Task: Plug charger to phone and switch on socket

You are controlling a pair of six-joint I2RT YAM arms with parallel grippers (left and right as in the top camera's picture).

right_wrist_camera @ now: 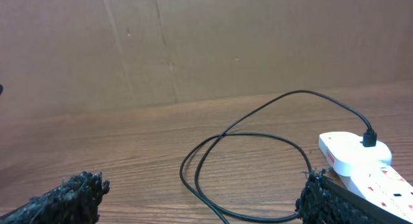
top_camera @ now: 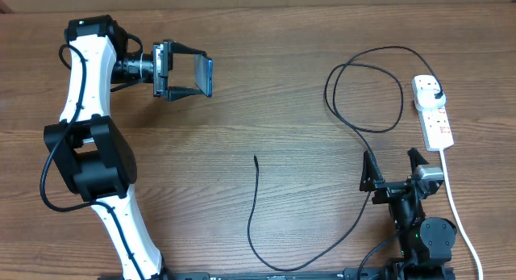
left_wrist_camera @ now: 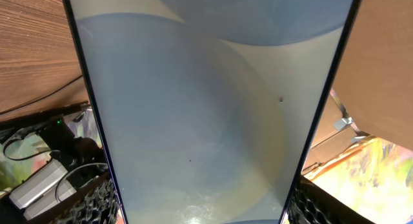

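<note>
Far to the left of the socket (top_camera: 438,123), across the wooden table (top_camera: 266,38), the left gripper (top_camera: 200,73) is clamping the phone (left_wrist_camera: 206,108) by its long edges, and the pale lit screen is filling the wrist camera's view. The charger (top_camera: 251,207) is lying slack on the table: its black plug (top_camera: 435,91) is already sitting in the far end of the socket, and from there the cable is looping left of the strip, running down past the right gripper (top_camera: 393,169) and sweeping round along the near edge of the table. The small connector (top_camera: 255,158) is resting free on the wood, much nearer the phone than the socket, touching neither the phone nor a gripper. The right gripper is waiting just below the socket with its jaws spread wide and nothing between them; the cable is passing close by its left finger. By the look of it, only the mains end is done. The connector is waiting to be picked up and pushed into the phone's port, and the switch is waiting to be pressed. From here I cannot tell whether the socket's switch is on or off.
</note>
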